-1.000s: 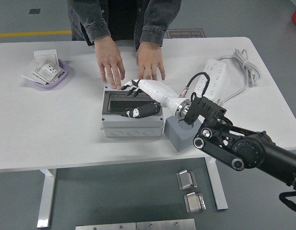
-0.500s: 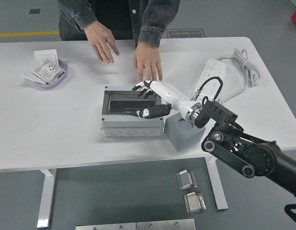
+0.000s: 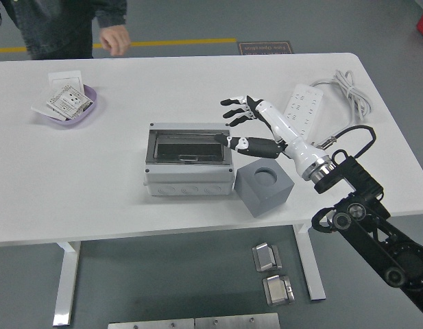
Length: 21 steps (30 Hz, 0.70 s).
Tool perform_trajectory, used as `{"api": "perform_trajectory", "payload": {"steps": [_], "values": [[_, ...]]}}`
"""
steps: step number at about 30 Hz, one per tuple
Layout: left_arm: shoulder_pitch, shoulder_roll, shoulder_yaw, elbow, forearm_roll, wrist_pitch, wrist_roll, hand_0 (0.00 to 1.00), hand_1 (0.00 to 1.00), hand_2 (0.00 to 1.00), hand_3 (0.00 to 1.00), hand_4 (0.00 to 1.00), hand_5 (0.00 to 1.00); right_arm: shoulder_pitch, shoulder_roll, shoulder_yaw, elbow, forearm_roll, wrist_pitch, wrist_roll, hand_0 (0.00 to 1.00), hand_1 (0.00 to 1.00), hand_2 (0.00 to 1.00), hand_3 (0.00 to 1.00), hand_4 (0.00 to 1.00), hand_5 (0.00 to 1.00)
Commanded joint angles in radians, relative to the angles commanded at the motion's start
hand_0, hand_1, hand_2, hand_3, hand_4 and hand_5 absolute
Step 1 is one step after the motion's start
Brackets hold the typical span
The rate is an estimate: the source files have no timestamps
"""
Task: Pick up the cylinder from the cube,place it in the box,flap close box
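Right hand (image 3: 256, 127), white with black fingers, spread, holding nothing, raised just right of grey box with dark clear flap (image 3: 189, 162); flap down. Grey cube with round socket (image 3: 264, 186) touching box's right front corner. Cylinder not visible. Person's hand (image 3: 115, 38) at far edge.

Right hand (image 3: 256, 123), fingers (image 3: 233, 110) spread, hovers beside the shut box (image 3: 189, 163) and cube (image 3: 264, 187).
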Motion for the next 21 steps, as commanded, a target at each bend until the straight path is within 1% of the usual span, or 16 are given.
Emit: {"api": "perform_trajectory", "payload": {"steps": [2,4,5,7,9,10,11,13,16,17,21], "values": [[-0.002,0.0,0.004,0.0,-0.009,0.001,-0.001,0.739,0.762,0.712,0.803,0.764,0.501,-0.056,-0.008,0.062,0.02,0.041,0.001,0.026,0.649,0.587,0.635,0.731,0.971,0.559],[-0.001,-0.001,0.003,0.0,-0.011,0.001,-0.001,0.739,0.762,0.712,0.803,0.764,0.501,-0.1,-0.011,0.112,0.025,0.075,-0.002,0.045,0.649,0.587,0.635,0.731,0.971,0.559],[-0.001,-0.001,0.002,0.0,-0.011,0.002,-0.001,0.738,0.762,0.711,0.803,0.764,0.501,-0.124,-0.011,0.14,0.024,0.095,-0.004,0.055,0.731,0.686,0.698,0.722,0.964,0.596],[0.0,-0.001,0.0,0.0,-0.01,0.002,0.0,0.738,0.762,0.711,0.803,0.764,0.501,-0.168,-0.005,0.19,0.018,0.135,-0.009,0.074,0.731,0.686,0.698,0.722,0.964,0.596],[0.0,-0.001,-0.002,0.0,-0.009,0.002,0.0,0.738,0.762,0.711,0.803,0.764,0.501,-0.194,0.004,0.234,0.012,0.172,-0.015,0.09,0.731,0.686,0.698,0.722,0.964,0.596],[-0.001,0.0,-0.002,0.0,-0.008,0.002,-0.001,0.738,0.762,0.711,0.803,0.764,0.501,-0.199,0.008,0.252,0.008,0.188,-0.018,0.095,0.731,0.686,0.698,0.722,0.964,0.596],[-0.003,0.001,-0.002,0.0,-0.009,0.003,-0.001,0.738,0.762,0.711,0.803,0.764,0.501,-0.201,0.012,0.269,0.005,0.204,-0.022,0.1,0.748,0.712,0.715,0.721,0.986,0.688],[-0.007,0.004,-0.001,0.0,-0.008,0.004,-0.003,0.738,0.762,0.711,0.803,0.764,0.501,-0.198,0.02,0.293,-0.004,0.238,-0.027,0.108,0.748,0.712,0.715,0.721,0.986,0.688],[-0.012,0.006,0.0,0.0,-0.007,0.004,-0.004,0.738,0.762,0.711,0.803,0.764,0.501,-0.187,0.026,0.302,-0.016,0.273,-0.031,0.111,0.748,0.712,0.715,0.721,0.986,0.688],[-0.014,0.007,0.002,0.0,-0.008,0.004,-0.004,0.738,0.762,0.71,0.803,0.765,0.503,-0.184,0.027,0.302,-0.02,0.286,-0.033,0.111,0.759,0.716,0.719,0.713,0.998,0.757],[-0.016,0.01,0.005,0.0,-0.008,0.004,-0.004,0.738,0.762,0.71,0.803,0.765,0.503,-0.18,0.031,0.301,-0.031,0.338,-0.037,0.116,0.759,0.716,0.719,0.713,0.998,0.757]]}}
